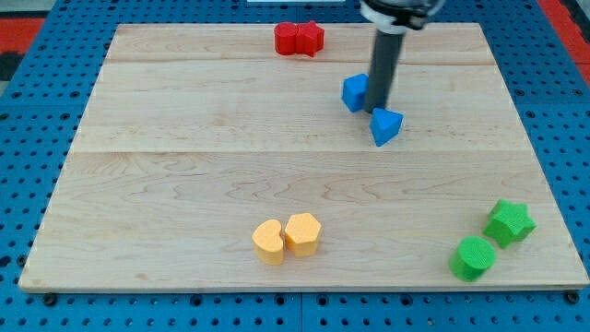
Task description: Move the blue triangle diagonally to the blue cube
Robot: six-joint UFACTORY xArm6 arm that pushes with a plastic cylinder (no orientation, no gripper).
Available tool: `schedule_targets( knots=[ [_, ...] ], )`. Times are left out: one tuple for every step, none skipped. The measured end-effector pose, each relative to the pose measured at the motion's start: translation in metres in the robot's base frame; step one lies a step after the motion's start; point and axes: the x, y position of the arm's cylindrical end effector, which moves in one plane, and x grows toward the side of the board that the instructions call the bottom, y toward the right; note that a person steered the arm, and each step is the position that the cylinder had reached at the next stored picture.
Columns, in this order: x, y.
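The blue triangle (386, 125) lies in the upper right part of the wooden board (184, 166). The blue cube (355, 92) sits just up and to the left of it, partly hidden by my rod. My tip (379, 108) stands between the two blocks, at the triangle's upper left edge and against the cube's right side. The two blue blocks are close together, corner to corner, with only the rod between them.
Two red blocks (299, 39) sit together at the view's top edge. Two yellow blocks (288, 237) sit side by side near the view's bottom. A green star (509, 222) and a green cylinder (473, 258) sit at the bottom right.
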Motion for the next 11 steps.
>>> schedule_targets(
  knots=[
    [-0.003, -0.001],
    [-0.002, 0.022],
    [-0.004, 0.015],
    [-0.023, 0.004],
    [-0.055, -0.081],
    [-0.037, -0.050],
    [-0.012, -0.092],
    [-0.042, -0.103],
    [-0.070, -0.103],
    [-0.083, -0.100],
    [-0.059, -0.004]
  ],
)
